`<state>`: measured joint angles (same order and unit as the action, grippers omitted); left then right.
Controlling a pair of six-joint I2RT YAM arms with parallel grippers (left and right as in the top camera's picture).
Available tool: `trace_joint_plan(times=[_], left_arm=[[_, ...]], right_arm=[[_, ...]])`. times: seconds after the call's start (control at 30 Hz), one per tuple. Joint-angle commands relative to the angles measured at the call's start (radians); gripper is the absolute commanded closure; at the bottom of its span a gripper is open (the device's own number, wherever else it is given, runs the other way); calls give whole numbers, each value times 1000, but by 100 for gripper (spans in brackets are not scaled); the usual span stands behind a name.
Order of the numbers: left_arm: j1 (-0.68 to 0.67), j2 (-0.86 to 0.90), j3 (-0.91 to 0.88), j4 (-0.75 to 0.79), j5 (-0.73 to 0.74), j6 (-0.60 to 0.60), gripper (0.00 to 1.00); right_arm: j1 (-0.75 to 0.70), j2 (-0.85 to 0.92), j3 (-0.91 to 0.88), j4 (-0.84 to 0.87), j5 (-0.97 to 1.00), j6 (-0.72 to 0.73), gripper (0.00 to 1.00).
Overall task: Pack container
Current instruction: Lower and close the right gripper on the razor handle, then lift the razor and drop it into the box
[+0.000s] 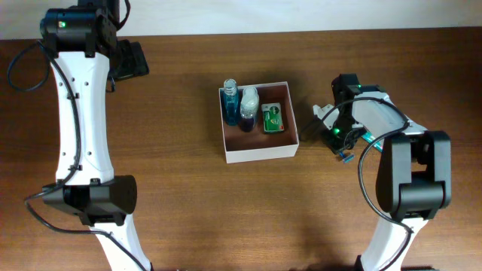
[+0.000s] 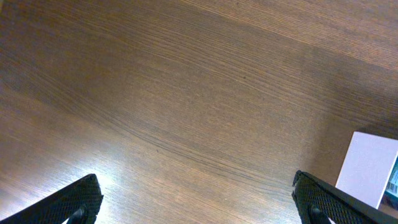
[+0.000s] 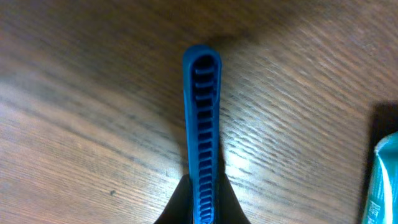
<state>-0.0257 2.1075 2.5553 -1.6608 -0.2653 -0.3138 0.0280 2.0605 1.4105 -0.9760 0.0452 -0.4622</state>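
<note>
Reading off the overhead view: the container sits mid-table, square on, open side up, white walls and a reddish-brown floor. Three items are in its far half: a blue bottle in the far-left corner, a white-capped bottle touching it on the right, and a green packet beside that, lying flat. The near half of the floor is bare. The right gripper is just off the container's right wall, low over the table. Its wrist view shows the dark fingers as a narrow wedge at the frame bottom, closed against both sides of a blue ribbed handle that runs straight out from them over the wood grain. I can't tell whether the handle rests on the table or is lifted. What the handle belongs to isn't readable. A teal-and-white object is cut off at the right edge of that view, too blurred to identify. The left gripper is well apart from the container, far-left, high above the table. Its fingers are spread wide with only wood between them, and a corner of the white container wall shows at the right edge of its wrist view.
</note>
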Motion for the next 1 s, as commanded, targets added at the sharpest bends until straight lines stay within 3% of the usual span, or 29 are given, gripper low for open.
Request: trace_joint_plan(times=[0.0,0.17,0.43,0.97], left_arm=[[2,-8,-2,-1,0,-10,1],[2,-8,-2,-1,0,-11,1],[2,-8,-2,-1,0,-11,1],[2,-8,-2,-1,0,-11,1]], right_arm=[[5,20,106,-43,-11,242,96],[8,20,307,-220,-43,343,96],[71,20,656,-507,-356,364,96],[249,24,658,-384,-295,589,96]])
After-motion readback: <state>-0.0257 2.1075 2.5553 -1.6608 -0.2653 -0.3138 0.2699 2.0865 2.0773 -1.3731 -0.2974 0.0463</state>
